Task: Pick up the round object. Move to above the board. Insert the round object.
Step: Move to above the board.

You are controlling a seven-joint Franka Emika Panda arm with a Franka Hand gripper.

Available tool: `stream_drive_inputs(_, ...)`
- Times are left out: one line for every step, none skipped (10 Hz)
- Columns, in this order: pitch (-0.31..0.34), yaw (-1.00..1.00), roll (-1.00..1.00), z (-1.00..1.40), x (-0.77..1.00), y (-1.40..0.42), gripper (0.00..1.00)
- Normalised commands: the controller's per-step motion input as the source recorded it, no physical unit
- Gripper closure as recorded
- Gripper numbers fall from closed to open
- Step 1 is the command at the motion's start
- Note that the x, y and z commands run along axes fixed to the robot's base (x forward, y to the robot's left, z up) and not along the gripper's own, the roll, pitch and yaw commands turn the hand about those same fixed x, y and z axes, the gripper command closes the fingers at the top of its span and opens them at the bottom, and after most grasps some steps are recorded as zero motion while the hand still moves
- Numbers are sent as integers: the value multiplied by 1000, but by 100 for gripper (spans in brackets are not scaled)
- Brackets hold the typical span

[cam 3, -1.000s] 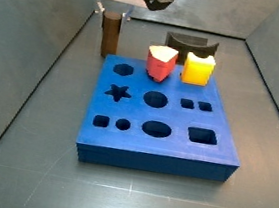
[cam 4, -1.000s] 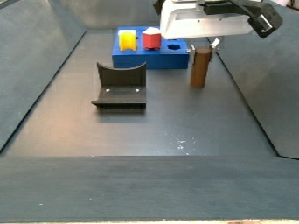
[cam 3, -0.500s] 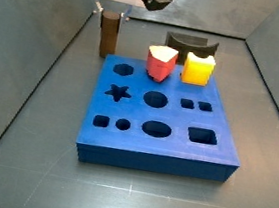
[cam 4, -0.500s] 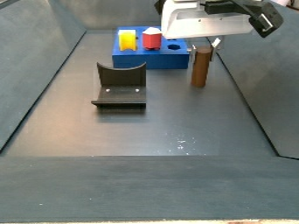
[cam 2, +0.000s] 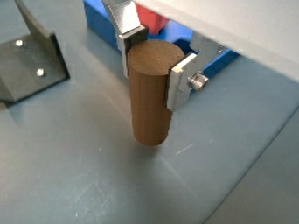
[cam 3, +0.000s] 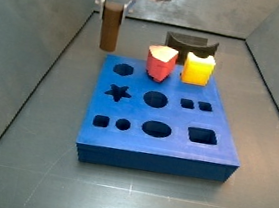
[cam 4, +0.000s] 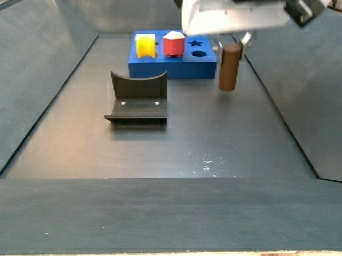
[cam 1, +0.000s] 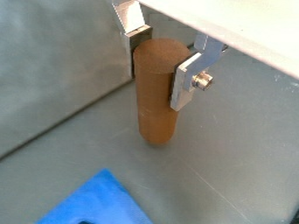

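Observation:
The round object, a tall brown cylinder peg [cam 3: 111, 28], hangs upright just above the grey floor, beside the far left corner of the board [cam 3: 163, 146]. My gripper [cam 3: 116, 2] is shut on its top end. Both wrist views show the silver fingers [cam 1: 187, 74] pressed against opposite sides of the peg [cam 1: 155, 105], [cam 2: 147, 109], with the gripper [cam 1: 162, 57], [cam 2: 158, 59] centred on it. The board is a flat blue block with hexagon, star, round and square holes; it also shows in a side view [cam 4: 201, 68]. The peg [cam 4: 230, 65] hangs to its side, under the gripper [cam 4: 234, 42].
A red-pink pointed block [cam 3: 161, 63] and a yellow block [cam 3: 198, 69] stand on the board's far edge. The dark fixture [cam 4: 136, 100] stands on the floor beyond the board, also seen in a wrist view [cam 2: 30, 66]. Sloped grey walls enclose the floor.
The gripper has risen with the peg in it; the peg's lower end has left the floor. The board and the blocks have not moved.

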Motion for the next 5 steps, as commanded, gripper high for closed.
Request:
stream_drive_inputs(275, 29, -128, 1000, 91, -201, 100)
stream_drive_inputs(223, 31, -125, 1000, 88, -196, 100)
stream_drive_inputs(163, 33, -116, 1000, 83, -185, 100)
stream_drive_inputs(149, 34, -115, 1000, 80, -178, 100)
stream_drive_inputs(143, 36, -102, 1000, 78, -169, 100)
